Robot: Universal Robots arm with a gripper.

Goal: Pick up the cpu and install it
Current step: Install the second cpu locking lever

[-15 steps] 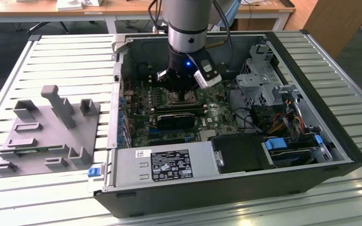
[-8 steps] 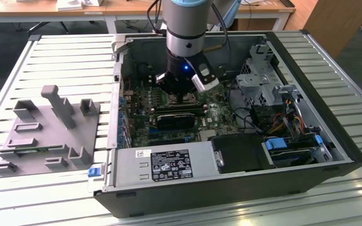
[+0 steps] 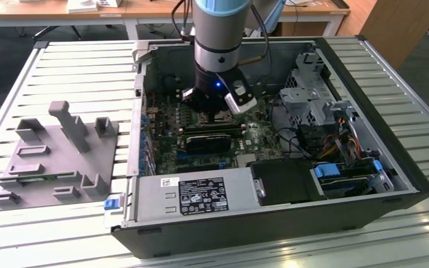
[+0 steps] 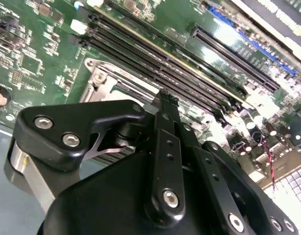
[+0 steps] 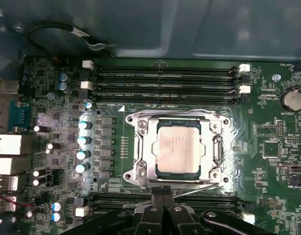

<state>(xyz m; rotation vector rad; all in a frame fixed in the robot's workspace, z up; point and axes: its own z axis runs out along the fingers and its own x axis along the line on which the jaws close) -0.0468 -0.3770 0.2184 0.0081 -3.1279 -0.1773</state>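
Exterior view first: the open computer case (image 3: 363, 61) lies on its side on the slatted table (image 3: 65, 67), and the arm (image 3: 218, 33) reaches straight down into it, over the green motherboard (image 3: 174, 120). Off to the exterior view's left, well apart from the case, sits the grey tray (image 3: 51, 153).

In the first wrist view the socket (image 5: 177, 149) with its metal frame is square below the camera, and the cpu (image 5: 178, 146) already lies flat inside it, silvery top up, dark green border around it. Memory slots (image 5: 165, 81) run along the far side of the socket.

The gripper (image 5: 163, 192) hangs just beside the socket's near edge, its fingers (image 5: 157, 196) pressed together with nothing between them; the cpu is not in its hold. The second wrist view agrees: the black fingers (image 4: 165, 105) meet at the tip above the frame.

My read: the chip looks seated, so doing this step well means a clean vertical clearance, no sideways brush against the frame or the retention lever, and no downward push on the chip. Any nudge could tilt it on the contacts beneath.
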